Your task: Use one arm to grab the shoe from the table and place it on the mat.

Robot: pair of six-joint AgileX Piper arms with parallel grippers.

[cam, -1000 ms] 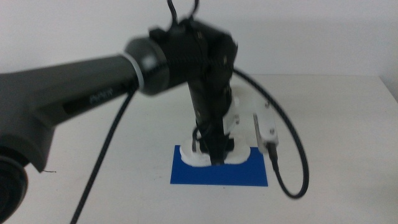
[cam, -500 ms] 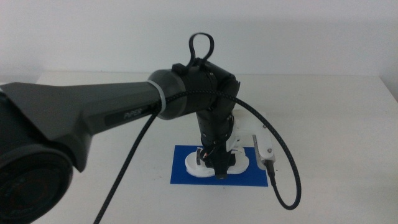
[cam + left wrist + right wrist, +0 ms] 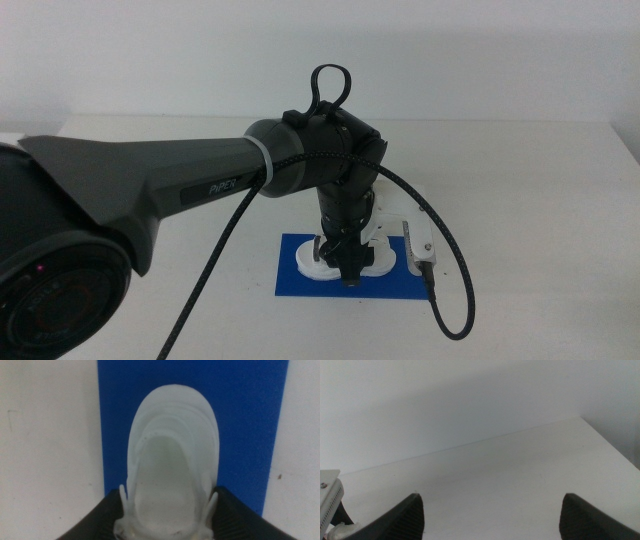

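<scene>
The left gripper (image 3: 347,268) is pointing straight down over the middle of the mat (image 3: 300,283), and its two dark jaws are sitting against either side of the shoe (image 3: 312,262), clamped on it around its middle. In the left wrist view the gripper (image 3: 170,517) is hugging the white shoe (image 3: 170,465) from both flanks, with the shoe's rounded end stretching away from the jaws across the blue mat (image 3: 250,425). The shoe is lying flat on the mat, lengthwise along it, with blue showing on both sides of the sole and beyond its rounded end. From the middle view the white sole is poking out to either side of the gripper, low on the mat's surface.

The arm (image 3: 190,180) is reaching in from the left, its black cable (image 3: 455,270) looping down past the mat's right edge. The mat is lying on the white counter (image 3: 540,190).

The right gripper (image 3: 492,512) is waiting off to the side above bare counter (image 3: 495,475), its jaws standing wide apart and holding nothing.
</scene>
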